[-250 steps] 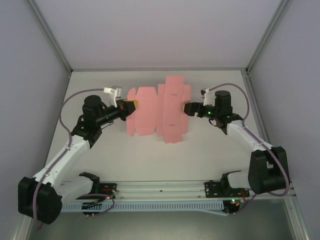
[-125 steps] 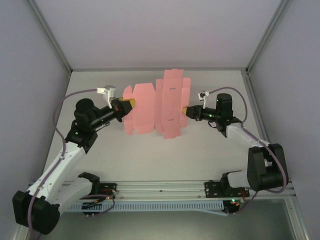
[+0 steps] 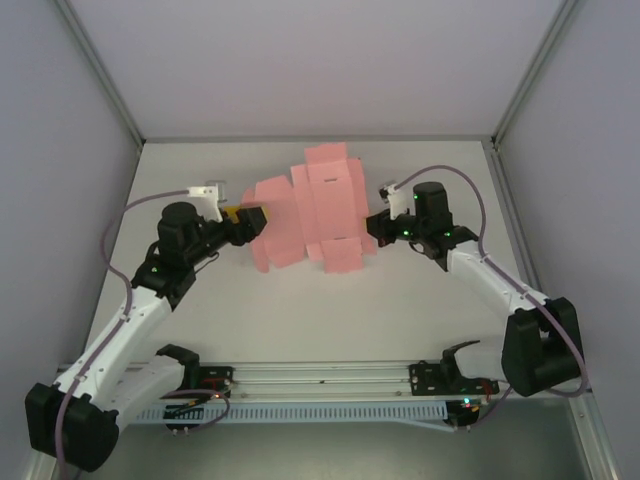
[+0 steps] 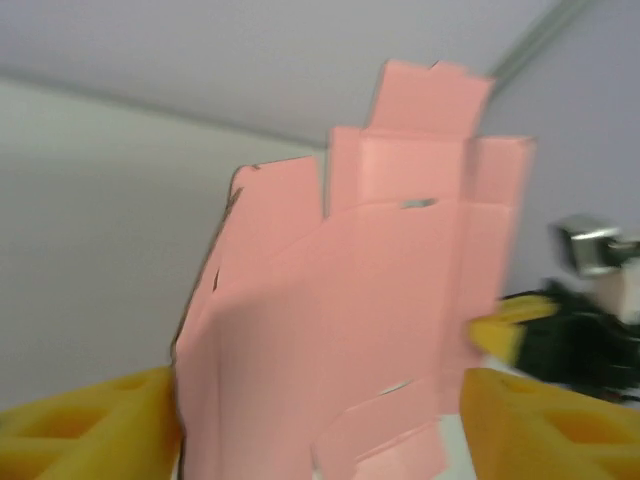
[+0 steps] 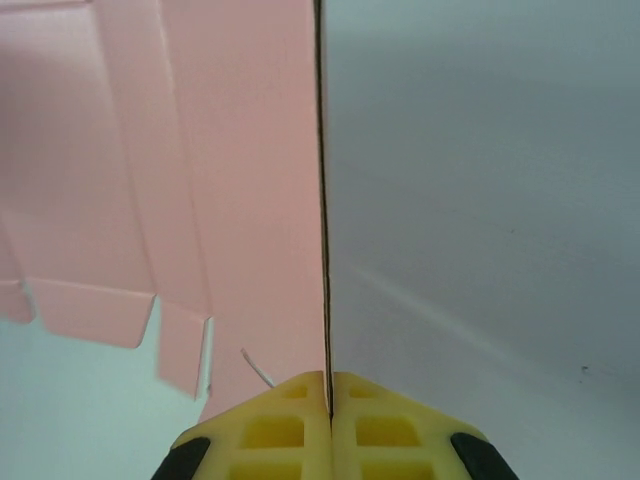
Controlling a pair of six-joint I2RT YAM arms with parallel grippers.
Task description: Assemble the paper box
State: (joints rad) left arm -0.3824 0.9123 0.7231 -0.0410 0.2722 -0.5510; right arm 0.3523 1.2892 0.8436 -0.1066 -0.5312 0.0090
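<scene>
The right gripper (image 5: 327, 380) is closed tight on the right-hand edge of the paper box (image 3: 318, 205), the thin card pinched edge-on between its yellow pads (image 5: 270, 430); the left gripper (image 3: 248, 218) sits at the opposite, left edge of the card, and the left wrist view shows it spread wide, with the card standing in the gap against or just beside one side, so it grips nothing. The paper box is a die-cut salmon-pink sheet, raised between the two grippers over the middle of the desk (image 3: 300, 320), somewhat nearer the far edge than the near one; whether its lowest flaps (image 3: 340, 262) touch the desk I cannot tell.

As for progress, the sheet is lifted and shows a gentle bend along its long creases, seen from the left wrist as panels meeting at shallow angles; that is all that looks done. No wall stands square to another; no flap is folded in or tucked; the slots (image 4: 418, 203) in the middle panel are unused; the end flaps hang free along the lower edge in the right wrist view. I judge the task to be at an early stage, with the first folds only being set up; what is left is folding the panels along each crease into a box shape, turning in the side flaps, and tucking the closing tabs.
</scene>
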